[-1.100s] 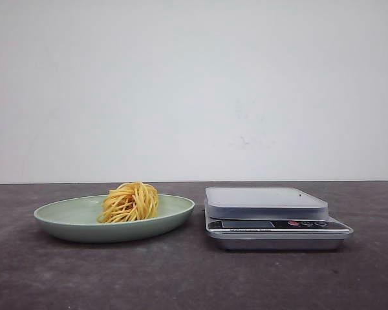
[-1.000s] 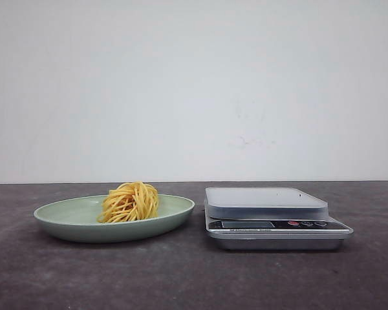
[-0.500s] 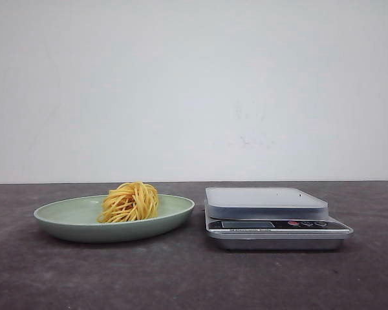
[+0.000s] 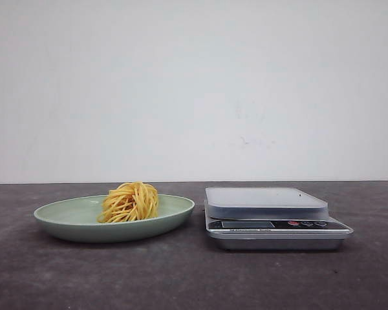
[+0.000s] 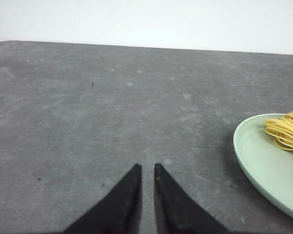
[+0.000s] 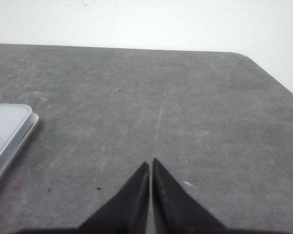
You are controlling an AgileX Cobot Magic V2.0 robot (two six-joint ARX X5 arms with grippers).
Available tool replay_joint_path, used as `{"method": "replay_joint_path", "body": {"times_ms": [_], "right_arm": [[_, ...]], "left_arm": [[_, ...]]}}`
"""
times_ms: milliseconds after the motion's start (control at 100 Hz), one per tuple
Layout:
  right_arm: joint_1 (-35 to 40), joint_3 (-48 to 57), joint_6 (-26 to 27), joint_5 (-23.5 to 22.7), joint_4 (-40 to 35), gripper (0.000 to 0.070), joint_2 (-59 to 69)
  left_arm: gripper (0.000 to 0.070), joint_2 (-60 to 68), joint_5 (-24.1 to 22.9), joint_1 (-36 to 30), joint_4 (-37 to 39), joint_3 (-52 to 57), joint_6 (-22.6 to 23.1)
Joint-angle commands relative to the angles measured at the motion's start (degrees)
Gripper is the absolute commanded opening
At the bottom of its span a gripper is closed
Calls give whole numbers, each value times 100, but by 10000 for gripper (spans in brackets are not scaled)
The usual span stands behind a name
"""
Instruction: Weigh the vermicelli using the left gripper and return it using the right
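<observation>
The vermicelli (image 4: pixel 130 202), a small nest of yellow-orange strands, lies in the middle of a pale green plate (image 4: pixel 64 223) on the left of the dark table. In the left wrist view the plate (image 5: pixel 263 161) and part of the vermicelli (image 5: pixel 287 131) show off to one side of my left gripper (image 5: pixel 147 166). Its two black fingers stand almost together with a narrow slit between them, holding nothing, over bare table. My right gripper (image 6: pixel 150 162) is shut and empty over bare table. Neither gripper shows in the front view.
A silver kitchen scale (image 4: pixel 271 223) with a grey weighing platform stands right of the plate, a small gap between them. Its corner shows in the right wrist view (image 6: pixel 7 131). A white wall backs the table. The table's rounded far corner (image 6: pixel 244 56) is near the right arm.
</observation>
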Motion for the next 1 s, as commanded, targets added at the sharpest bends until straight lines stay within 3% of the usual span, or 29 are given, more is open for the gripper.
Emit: {"method": "replay_joint_path", "body": {"times_ms": [0, 230, 430, 830, 990], "right_arm": [[2, -22, -24, 17, 90, 1, -7], [4, -22, 76, 66, 645, 1, -7], [2, -22, 358, 63, 649, 1, -7], [2, -22, 409, 52, 660, 1, -7], [2, -22, 866, -175, 857, 2, -7]], "left_arm": [[10, 7, 13, 15, -28, -103, 55], [10, 7, 13, 15, -28, -103, 55], [10, 7, 13, 15, -28, -103, 55], [10, 7, 17, 13, -37, -103, -33], [10, 7, 13, 15, 44, -103, -149]]}}
